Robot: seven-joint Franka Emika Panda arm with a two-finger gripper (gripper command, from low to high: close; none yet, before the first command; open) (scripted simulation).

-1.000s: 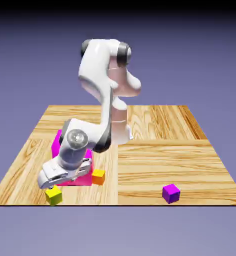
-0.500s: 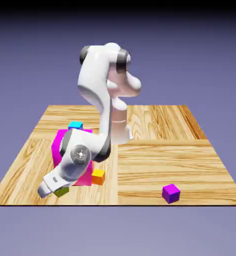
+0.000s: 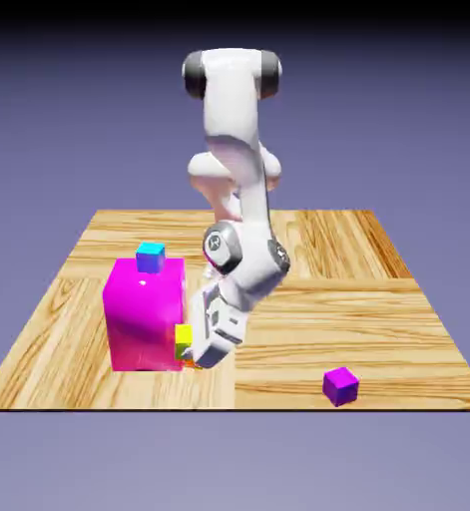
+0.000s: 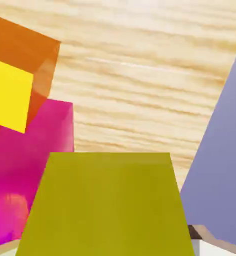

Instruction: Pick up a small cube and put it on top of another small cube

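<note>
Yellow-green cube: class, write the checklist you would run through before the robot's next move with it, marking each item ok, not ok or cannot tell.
1. Yellow-green cube held in the gripper: ok, it fills the space between the fingertips.
2. Resting on the orange cube: not ok, the hand view shows a gap between them.
3. Held cube level enough to stack: cannot tell.
4. Held cube free of the magenta block: cannot tell, they overlap in the exterior view.
5. Purple cube out of the way: ok, it lies well off to the exterior view's right.
</note>
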